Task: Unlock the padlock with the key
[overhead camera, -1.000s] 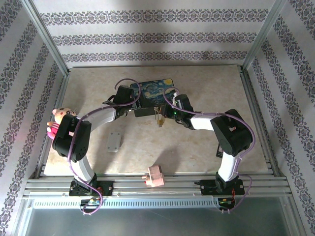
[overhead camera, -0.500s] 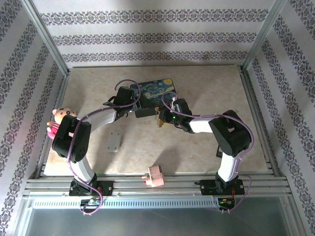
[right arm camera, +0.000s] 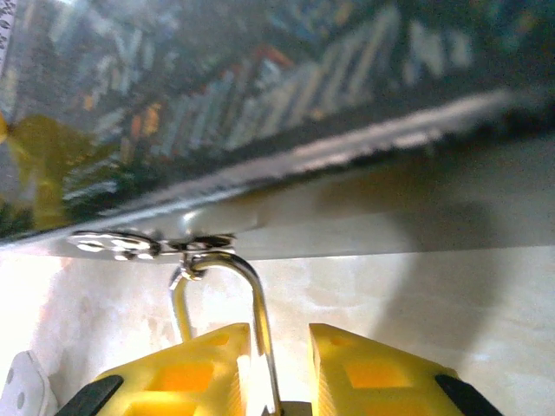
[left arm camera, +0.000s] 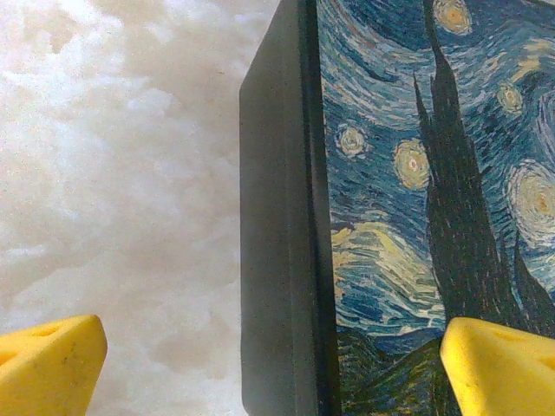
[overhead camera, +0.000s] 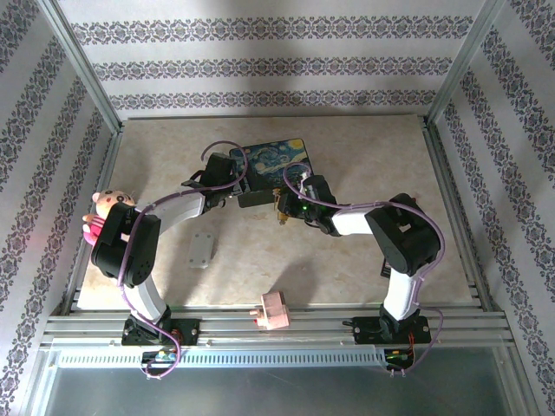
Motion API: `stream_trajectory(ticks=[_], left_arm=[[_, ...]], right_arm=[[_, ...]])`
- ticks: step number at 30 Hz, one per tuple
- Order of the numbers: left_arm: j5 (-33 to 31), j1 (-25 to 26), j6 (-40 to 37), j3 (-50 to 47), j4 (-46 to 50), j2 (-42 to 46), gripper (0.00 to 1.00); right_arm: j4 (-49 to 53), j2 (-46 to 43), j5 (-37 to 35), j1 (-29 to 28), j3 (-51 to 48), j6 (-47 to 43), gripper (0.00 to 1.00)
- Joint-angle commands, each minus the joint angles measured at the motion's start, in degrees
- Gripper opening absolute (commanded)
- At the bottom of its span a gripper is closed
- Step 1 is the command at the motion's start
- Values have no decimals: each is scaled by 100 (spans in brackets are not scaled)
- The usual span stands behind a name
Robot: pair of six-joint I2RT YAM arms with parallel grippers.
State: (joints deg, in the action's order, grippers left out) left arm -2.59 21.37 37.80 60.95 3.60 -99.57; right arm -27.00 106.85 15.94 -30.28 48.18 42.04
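The left arm (overhead camera: 178,206) and right arm (overhead camera: 351,224) had white shells between black joints. A purple cable (overhead camera: 217,142) looped along each. A green light (overhead camera: 305,207) glowed on the right wrist. Fingers (left arm camera: 52,364) were yellow wedges with hollowed sides. The bases (overhead camera: 153,331) were black blocks.

Blue painted tin (left arm camera: 408,173) between two yellow fingertips (left arm camera: 52,360)

The left gripper (left arm camera: 276,368) is spread wide. One fingertip is over the pale marbled desk (left arm camera: 113,173) and the other over the tin's starry lid. The tin's dark side wall runs up the middle.
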Motion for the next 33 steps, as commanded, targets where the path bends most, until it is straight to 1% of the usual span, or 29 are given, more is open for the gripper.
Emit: stream_trajectory(ticks=[1, 10, 13, 16, 21, 27, 33], left_arm=[[28, 122, -28, -178, 370, 41, 99], [39, 126, 4, -169, 344, 12, 99], [57, 122, 8, -155, 337, -1, 99], [57, 123, 17, -155, 339, 3, 99], [73, 123, 26, -153, 339, -1, 99], [77, 121, 46, -150, 337, 8, 99], [118, 118, 52, -124, 349, -5, 99]], right_arm=[[-188, 117, 71, -56, 7, 73, 24], [-272, 86, 161, -83, -85, 163, 21], [-310, -9, 168, -101, -174, 163, 25], [-305, -101, 146, -87, -286, 114, 26], [-235, -94, 190, -72, -392, 58, 27], [-53, -155, 67, -126, -520, -102, 30], [9, -51, 105, -145, -409, -220, 31]])
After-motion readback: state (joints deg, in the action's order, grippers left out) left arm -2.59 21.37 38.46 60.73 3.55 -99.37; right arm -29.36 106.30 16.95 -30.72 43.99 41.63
